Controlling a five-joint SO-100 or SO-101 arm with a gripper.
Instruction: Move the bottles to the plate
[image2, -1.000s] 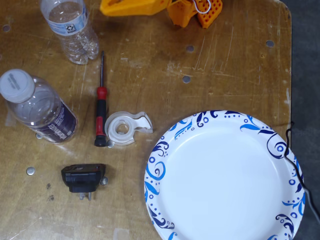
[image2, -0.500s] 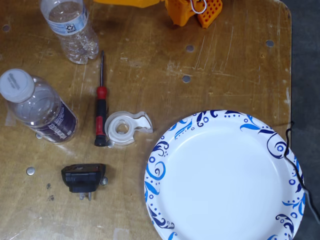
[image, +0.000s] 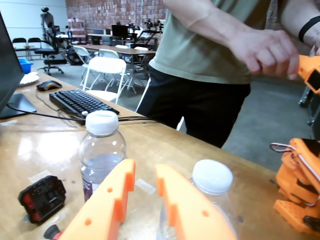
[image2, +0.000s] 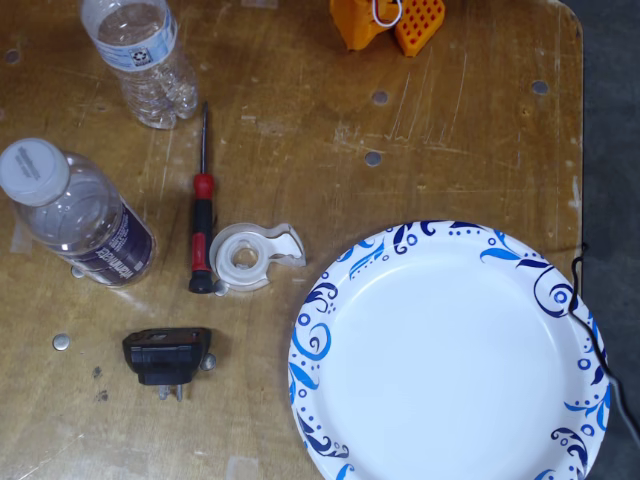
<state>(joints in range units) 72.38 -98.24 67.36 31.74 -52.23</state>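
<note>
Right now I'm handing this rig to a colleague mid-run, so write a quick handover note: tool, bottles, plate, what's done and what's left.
Tool: barely open and empty in the wrist view, fingers level with the bottle caps; out of the fixed view.
Slim bottle: standing at the table's top left corner in the fixed view.
Wider bottle: standing below it, near the left edge, white cap on.
Plate: lower right, nothing on it.
Done: no bottle moved.
Left: grasp and carry both bottles to the plate.

Fixed top-down; wrist low, level.
</note>
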